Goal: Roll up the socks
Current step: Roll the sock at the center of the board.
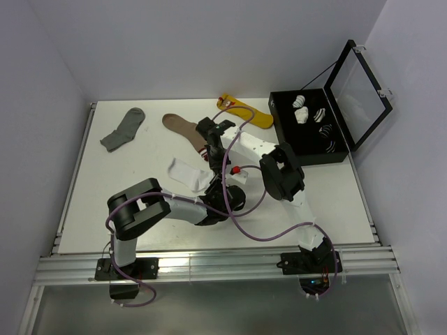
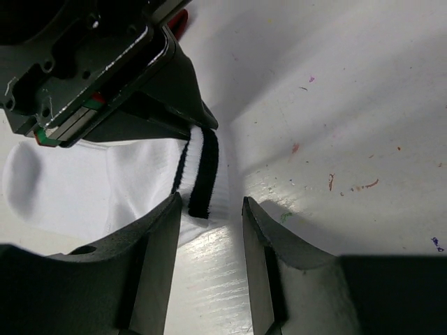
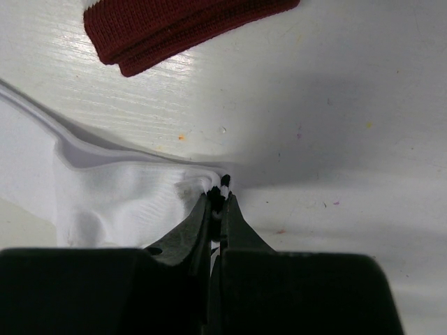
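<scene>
The socks (image 1: 183, 171) lie flat on the white table as a white patch with two dark stripes at the cuff (image 2: 202, 171). I cannot tell whether one sock lies under the other. My right gripper (image 3: 218, 192) is shut on the striped cuff edge, bunching the white fabric (image 3: 119, 202) beside it. In the left wrist view the right gripper (image 2: 202, 125) comes down onto the cuff from above. My left gripper (image 2: 211, 206) is open, low over the table at the cuff's end. Its left finger (image 2: 150, 244) overlaps the sock's edge, and nothing is gripped between the jaws.
A brown sock (image 1: 185, 129) with a maroon cuff (image 3: 181, 28) lies just behind the white ones. A grey sock (image 1: 123, 130) is at the back left, a yellow sock (image 1: 244, 112) at the back. A black box (image 1: 283, 132) with its lid up holds rolled socks at the right.
</scene>
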